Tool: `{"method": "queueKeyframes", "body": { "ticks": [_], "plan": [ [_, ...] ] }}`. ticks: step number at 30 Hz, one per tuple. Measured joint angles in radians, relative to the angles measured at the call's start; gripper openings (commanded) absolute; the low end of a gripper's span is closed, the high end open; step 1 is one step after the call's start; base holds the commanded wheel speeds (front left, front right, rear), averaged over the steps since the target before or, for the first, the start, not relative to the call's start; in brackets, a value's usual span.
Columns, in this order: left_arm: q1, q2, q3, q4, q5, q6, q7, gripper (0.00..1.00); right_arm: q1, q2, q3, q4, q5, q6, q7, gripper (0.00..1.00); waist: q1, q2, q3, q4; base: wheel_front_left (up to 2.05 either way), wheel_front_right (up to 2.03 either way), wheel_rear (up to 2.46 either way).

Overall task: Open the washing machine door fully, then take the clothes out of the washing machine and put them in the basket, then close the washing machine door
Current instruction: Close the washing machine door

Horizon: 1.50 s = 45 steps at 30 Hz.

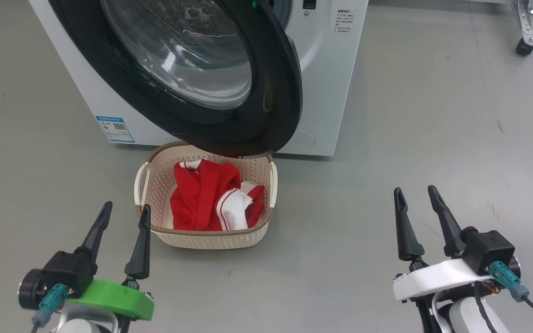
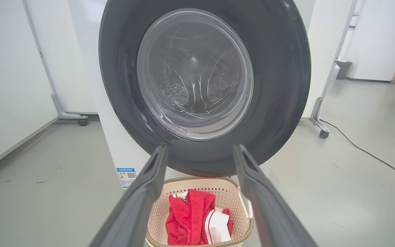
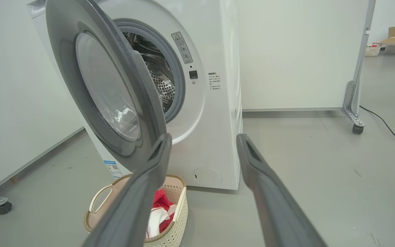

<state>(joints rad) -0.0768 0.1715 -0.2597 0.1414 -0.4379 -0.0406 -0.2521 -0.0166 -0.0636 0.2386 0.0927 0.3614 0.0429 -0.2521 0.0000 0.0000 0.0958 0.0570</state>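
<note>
Under me lies a smooth grey floor [image 1: 433,138], lightly scuffed and giving back a soft, even light. At the left of both wrist views I see a plain white wall [image 2: 5,85]. Ahead stand white panels [image 3: 286,55] on grey metal feet with black castors [image 3: 357,128]. A black cable [image 2: 365,151] trails over the floor past one foot. Farther back, against another white wall, sits a dark bin [image 2: 343,68]. In the far corner I make out a cardboard box [image 3: 394,37] with a far basket [image 3: 372,50] beside it.
</note>
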Motion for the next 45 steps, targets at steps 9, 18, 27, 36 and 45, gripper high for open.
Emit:
{"method": "queueKeyframes", "body": {
  "ticks": [9,18,27,36,45],
  "plan": [
    [0.0,-0.012,0.007,-0.011,0.01,-0.01,0.0,1.0,-0.04,-0.009,0.038,-0.025,-0.055,0.021,0.0,0.0,0.0,0.0,0.027,0.007,0.0,0.0,0.0],
    [-0.005,-0.034,-0.001,-0.017,0.027,-0.027,0.0,1.0,-0.144,-0.03,0.131,-0.015,-0.058,0.063,0.027,0.0,0.0,0.0,0.076,0.027,0.0,0.0,0.0],
    [-0.045,-0.058,-0.005,-0.028,0.027,-0.036,0.0,1.0,-0.314,-0.071,0.202,0.009,-0.08,0.079,0.084,0.0,0.0,0.0,0.145,0.073,0.0,0.0,0.0],
    [-0.097,-0.075,-0.007,-0.038,0.027,-0.046,0.0,1.0,-0.468,-0.107,0.233,0.048,-0.081,0.079,0.138,0.0,0.0,0.0,0.237,0.13,0.0,0.0,0.0],
    [-0.154,-0.098,-0.007,-0.039,0.027,-0.058,0.0,1.0,-0.608,-0.142,0.234,0.089,-0.054,0.079,0.153,0.0,0.0,0.0,0.329,0.196,0.0,0.0,0.0]
  ]
}}
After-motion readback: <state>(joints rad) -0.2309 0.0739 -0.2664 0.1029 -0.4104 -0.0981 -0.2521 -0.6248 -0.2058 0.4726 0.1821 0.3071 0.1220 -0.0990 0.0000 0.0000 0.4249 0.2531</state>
